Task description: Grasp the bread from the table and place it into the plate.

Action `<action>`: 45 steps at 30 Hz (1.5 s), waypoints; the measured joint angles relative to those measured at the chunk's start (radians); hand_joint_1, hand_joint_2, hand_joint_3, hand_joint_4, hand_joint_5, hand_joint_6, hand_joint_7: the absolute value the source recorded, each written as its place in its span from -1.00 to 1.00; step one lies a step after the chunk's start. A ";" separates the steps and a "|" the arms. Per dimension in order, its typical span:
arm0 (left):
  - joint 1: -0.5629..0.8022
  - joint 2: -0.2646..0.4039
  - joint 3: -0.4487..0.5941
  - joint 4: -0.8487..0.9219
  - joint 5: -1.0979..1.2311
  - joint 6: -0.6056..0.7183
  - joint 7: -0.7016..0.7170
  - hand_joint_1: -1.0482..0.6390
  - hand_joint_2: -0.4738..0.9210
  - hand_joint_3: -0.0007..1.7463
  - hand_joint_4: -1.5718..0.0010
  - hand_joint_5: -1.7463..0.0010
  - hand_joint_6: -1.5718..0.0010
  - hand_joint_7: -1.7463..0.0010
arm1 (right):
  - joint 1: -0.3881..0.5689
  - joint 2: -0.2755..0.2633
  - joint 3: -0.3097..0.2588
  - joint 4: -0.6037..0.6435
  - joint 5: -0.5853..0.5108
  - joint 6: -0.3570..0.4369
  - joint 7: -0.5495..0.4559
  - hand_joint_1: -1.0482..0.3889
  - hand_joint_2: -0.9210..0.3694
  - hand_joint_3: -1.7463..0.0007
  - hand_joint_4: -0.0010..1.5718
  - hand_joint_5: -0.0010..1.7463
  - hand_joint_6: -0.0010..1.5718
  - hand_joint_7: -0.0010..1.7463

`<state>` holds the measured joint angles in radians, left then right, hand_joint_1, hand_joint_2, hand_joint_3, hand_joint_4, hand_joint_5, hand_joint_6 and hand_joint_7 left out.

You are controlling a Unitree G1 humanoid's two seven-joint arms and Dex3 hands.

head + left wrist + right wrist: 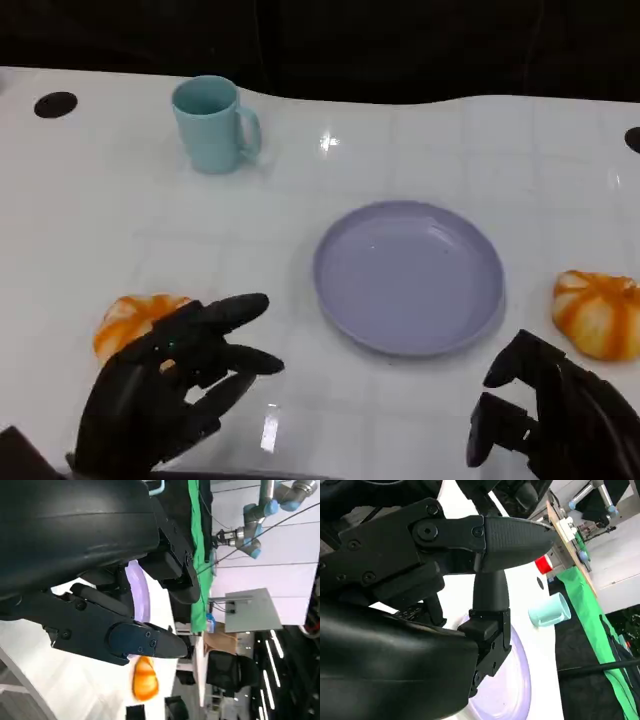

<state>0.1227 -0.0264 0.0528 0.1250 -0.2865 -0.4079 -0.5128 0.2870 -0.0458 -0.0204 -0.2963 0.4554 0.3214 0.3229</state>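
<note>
Two orange, white-streaked bread rolls lie on the white table. The left bread (132, 318) is partly covered by my left hand (175, 385), which hovers over its near side with fingers spread and nothing in them. The right bread (598, 312) lies just right of the lilac plate (408, 277), which has nothing on it. My right hand (550, 415) is near the front edge, below that bread and apart from it, fingers apart and holding nothing. In the left wrist view the plate (139, 592) and a bread (145, 677) show past my fingers. The right wrist view shows the plate (515, 680).
A teal mug (215, 125) stands at the back left, also in the right wrist view (549, 611) with a red object (545, 564) beyond it. Black round holes (55, 104) mark the table's far corners. A green cloth (590, 605) hangs beyond the table.
</note>
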 measured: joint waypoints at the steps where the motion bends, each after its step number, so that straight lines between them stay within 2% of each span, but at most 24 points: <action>1: 0.000 0.006 -0.002 -0.005 0.022 -0.008 0.012 -0.39 1.00 -0.82 0.39 0.21 0.19 0.96 | 0.000 0.000 0.000 -0.001 0.000 0.000 0.000 -0.27 -1.00 0.41 -0.04 1.00 -0.39 1.00; 6: 0.002 0.039 -0.004 -0.034 0.110 -0.046 0.060 -0.41 1.00 -0.85 0.53 0.34 0.31 1.00 | 0.002 0.001 0.000 -0.001 0.001 0.000 0.000 -0.26 -1.00 0.40 -0.06 1.00 -0.41 1.00; 10: 0.002 0.080 -0.005 -0.067 0.178 -0.046 0.100 -0.35 1.00 -0.92 0.54 0.54 0.41 1.00 | 0.004 0.001 0.001 -0.003 0.001 0.002 0.000 -0.25 -1.00 0.39 -0.07 1.00 -0.42 1.00; 18: 0.005 0.139 -0.010 -0.123 0.301 -0.044 0.164 -0.33 1.00 -0.97 0.62 0.72 0.53 1.00 | 0.004 0.001 0.001 -0.004 0.002 0.003 -0.002 -0.25 -1.00 0.39 -0.08 1.00 -0.43 1.00; 32: 0.013 0.269 -0.020 -0.228 0.683 -0.023 0.339 -0.40 1.00 -0.98 0.71 0.83 0.62 1.00 | 0.004 0.001 0.009 -0.004 0.001 0.002 -0.002 -0.28 -1.00 0.42 -0.05 1.00 -0.41 1.00; 45: 0.025 0.322 -0.040 -0.301 0.911 0.029 0.447 -0.38 0.99 -0.99 0.74 0.90 0.65 1.00 | 0.004 0.001 0.010 -0.004 0.000 0.002 -0.004 -0.25 -1.00 0.40 -0.06 1.00 -0.42 1.00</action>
<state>0.1481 0.2955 0.0124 -0.1764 0.6246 -0.3787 -0.0661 0.2911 -0.0444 -0.0103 -0.3002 0.4554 0.3235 0.3189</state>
